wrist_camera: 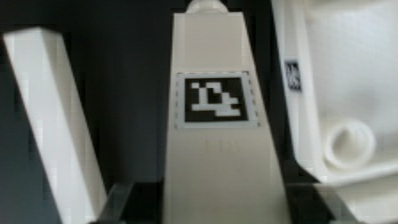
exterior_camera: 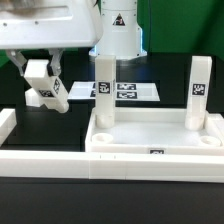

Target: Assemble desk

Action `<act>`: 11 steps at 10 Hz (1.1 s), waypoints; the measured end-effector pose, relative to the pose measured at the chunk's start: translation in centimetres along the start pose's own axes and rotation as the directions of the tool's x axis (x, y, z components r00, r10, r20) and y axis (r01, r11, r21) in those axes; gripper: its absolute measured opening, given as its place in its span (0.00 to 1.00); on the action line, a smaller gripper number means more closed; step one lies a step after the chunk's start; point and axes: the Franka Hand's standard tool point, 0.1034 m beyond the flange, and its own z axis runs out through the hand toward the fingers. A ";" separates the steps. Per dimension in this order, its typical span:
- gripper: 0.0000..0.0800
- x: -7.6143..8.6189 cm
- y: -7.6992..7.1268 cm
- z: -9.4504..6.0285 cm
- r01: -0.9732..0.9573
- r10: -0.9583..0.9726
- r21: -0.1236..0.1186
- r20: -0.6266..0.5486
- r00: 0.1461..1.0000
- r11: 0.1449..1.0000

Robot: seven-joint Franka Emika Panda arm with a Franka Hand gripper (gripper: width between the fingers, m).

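The tabletop (exterior_camera: 155,140) lies near the surface's front edge, toward the exterior view's right, with two upright legs (exterior_camera: 105,85) set in its far corners. A third leg (wrist_camera: 217,110) is pinched in the hand (exterior_camera: 45,78), which is held low and slanted beside the tabletop. The leg should be righted and centred over a free socket (wrist_camera: 347,147) before it is lowered.
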 end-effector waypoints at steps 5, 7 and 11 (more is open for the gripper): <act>0.36 2.5 -3.2 -3.0 0.058 -0.084 -0.083 -0.357 0.930 0.995; 0.36 2.3 -3.1 -2.6 0.055 -0.084 -0.089 -0.370 0.925 0.995; 0.36 2.3 -11.0 -3.6 -0.001 -0.008 -0.021 -0.405 0.914 1.000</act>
